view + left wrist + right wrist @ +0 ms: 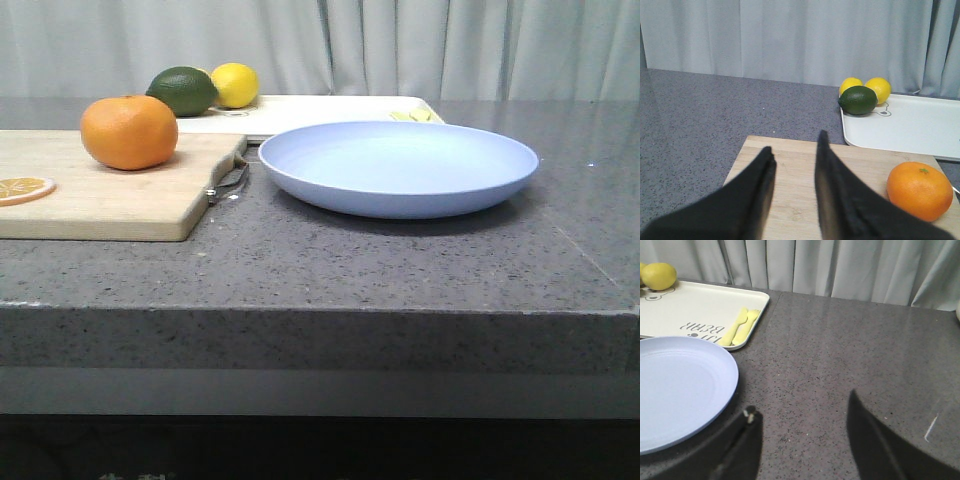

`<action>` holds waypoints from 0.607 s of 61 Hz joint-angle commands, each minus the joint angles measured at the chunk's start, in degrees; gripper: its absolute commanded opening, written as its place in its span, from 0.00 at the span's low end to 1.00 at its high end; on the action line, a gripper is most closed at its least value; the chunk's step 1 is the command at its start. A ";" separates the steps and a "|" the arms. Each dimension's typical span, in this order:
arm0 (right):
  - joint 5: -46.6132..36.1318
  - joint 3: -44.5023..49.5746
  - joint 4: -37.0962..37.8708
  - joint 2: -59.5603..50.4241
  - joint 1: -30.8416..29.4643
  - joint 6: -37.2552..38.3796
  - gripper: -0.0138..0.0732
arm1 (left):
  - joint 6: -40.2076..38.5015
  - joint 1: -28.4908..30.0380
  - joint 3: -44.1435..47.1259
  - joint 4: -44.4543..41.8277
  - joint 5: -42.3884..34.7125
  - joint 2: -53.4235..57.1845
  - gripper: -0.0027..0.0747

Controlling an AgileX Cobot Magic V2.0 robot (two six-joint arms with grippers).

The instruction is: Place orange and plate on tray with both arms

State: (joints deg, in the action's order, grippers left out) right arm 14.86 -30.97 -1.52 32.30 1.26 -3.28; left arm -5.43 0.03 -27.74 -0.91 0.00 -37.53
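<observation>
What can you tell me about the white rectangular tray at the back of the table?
The white rectangular tray looks like smooth plastic, with a low raised rim and rounded corners. It lies flat on the grey speckled table, behind the pale blue plate. A bear drawing and printed letters show on it, and a small yellow fork and spoon lie on it. A dark green lime and two yellow lemons sit at its far corner.

the tray carries printed letters reading "bear" (seen upside down in the right wrist view).
</observation>
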 commanded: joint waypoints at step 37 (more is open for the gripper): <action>-5.20 -2.10 -0.09 0.49 -0.27 -0.23 0.90 | -0.38 -2.72 -5.50 0.91 -2.15 -4.22 0.84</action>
State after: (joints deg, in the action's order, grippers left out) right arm 14.73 -30.97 -1.52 32.30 1.26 -3.28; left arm -5.43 -1.22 -29.13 -0.54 0.54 -39.31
